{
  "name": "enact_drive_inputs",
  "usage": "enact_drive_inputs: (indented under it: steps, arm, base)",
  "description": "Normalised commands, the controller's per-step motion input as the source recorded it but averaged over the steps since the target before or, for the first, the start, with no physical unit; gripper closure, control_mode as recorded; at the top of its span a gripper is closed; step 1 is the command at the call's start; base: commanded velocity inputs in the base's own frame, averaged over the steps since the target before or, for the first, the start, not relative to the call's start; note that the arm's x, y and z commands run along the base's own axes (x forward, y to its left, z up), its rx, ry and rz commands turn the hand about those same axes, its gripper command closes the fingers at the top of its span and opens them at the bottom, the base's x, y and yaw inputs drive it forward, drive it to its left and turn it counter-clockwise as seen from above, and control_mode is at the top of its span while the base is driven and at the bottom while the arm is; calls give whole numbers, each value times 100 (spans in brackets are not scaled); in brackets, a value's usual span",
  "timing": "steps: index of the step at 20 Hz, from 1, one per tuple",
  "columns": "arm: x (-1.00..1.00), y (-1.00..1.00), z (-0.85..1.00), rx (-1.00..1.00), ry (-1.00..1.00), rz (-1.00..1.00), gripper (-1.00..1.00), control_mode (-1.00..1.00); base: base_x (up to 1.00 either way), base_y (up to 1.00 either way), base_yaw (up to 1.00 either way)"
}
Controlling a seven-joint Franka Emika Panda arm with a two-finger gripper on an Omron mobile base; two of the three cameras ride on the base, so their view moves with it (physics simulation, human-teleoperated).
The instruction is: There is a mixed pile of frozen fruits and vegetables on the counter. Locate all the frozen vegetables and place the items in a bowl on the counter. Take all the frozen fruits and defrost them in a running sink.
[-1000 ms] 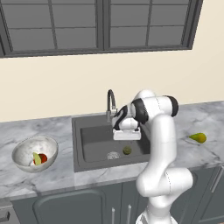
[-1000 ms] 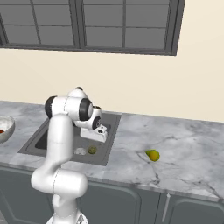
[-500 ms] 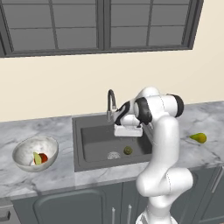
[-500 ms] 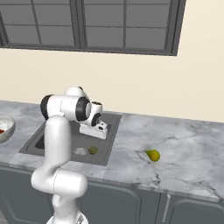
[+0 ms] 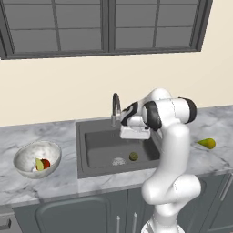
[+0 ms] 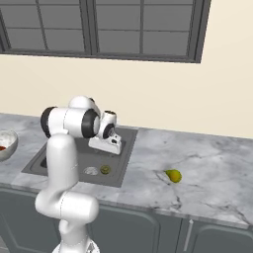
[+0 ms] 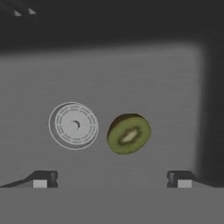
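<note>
Two-finger gripper on the white arm hangs above the dark grey square recessed sink, jaws spread wide and empty; in the hand view the two dark fingertips stand far apart with nothing between them. Below the gripper, on the sink floor, lies the small dark olive-green ball, showing a cut face with pale centre like a kiwi half; it rests just beside the round metal drain, apart from it, not touching the fingers. Same ball seen in the left base view to the right of the drain, and in the right base view. Curved metal faucet rises at the back edge of the sink, close behind the hand. Yellow-green pear-shaped fruit with a darker end lies on the grey-white veined marble counter, well right of the sink. Wide grey-white marbled bowl sits on the counter left of the sink, holding the small round red item and the pale yellow-green wedge, touching each other.
</note>
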Motion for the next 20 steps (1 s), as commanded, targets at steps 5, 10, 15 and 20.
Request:
enact_drive_inputs:
  steps: [5,10,15,20]
  arm:
    - [0,-55,56,1,0,0,-100,-100]
    - [1,-59,54,2,1,0,-100,-100]
    - [0,-54,70,0,2,0,-100,-100]
    - [-10,-65,49,0,4,0,-100,-100]
  base:
    - [0,0,0]
    - [0,0,0]
    - [0,0,0]
    - [0,0,0]
